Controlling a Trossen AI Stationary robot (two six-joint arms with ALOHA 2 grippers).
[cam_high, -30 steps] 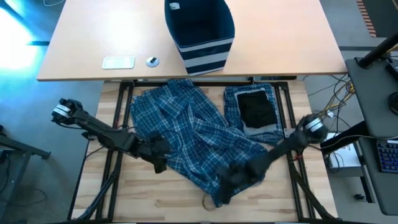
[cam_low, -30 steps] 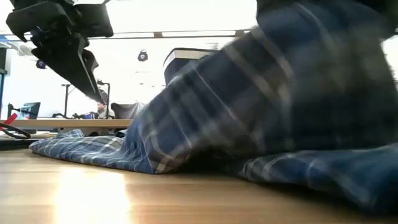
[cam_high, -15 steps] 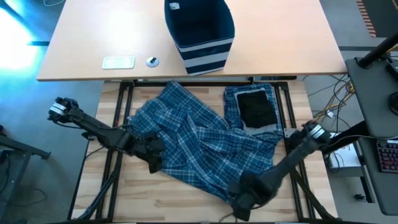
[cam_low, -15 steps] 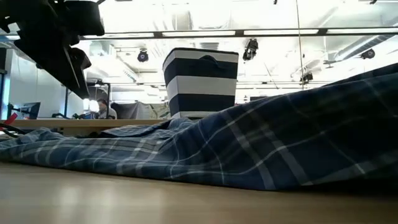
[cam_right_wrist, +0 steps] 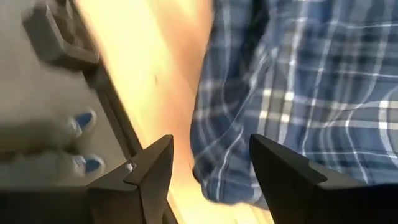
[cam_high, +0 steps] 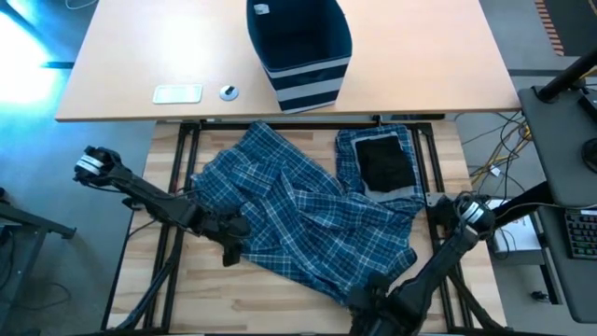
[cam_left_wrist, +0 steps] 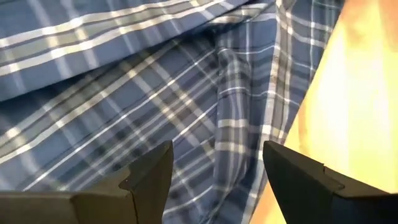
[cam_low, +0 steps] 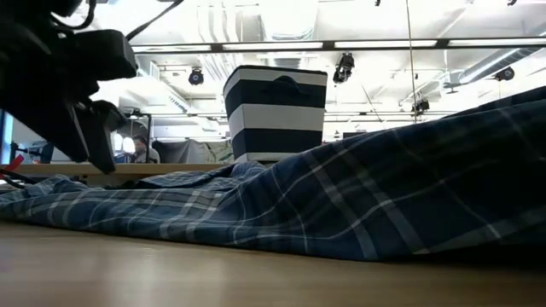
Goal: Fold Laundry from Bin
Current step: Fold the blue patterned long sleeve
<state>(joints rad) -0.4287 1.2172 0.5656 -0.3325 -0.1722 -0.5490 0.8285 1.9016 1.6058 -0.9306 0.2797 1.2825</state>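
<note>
Under rumpled plaid laundry (cam_high: 308, 229), most of the table (cam_high: 280, 303) hidden.

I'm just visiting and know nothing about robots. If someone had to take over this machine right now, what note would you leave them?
Left gripper: open, empty, at the plaid garment's left edge.
Right gripper: open, empty, at the garment's near corner, by the table's front edge.
The plaid garment lies spread and rumpled across the middle of the table. A small folded plaid piece with a black piece on top sits to its right.
The bin stands on the desk behind; nothing shows inside it from above.
Done: that small pile is folded.
Left: smooth and fold the big plaid garment.
</note>
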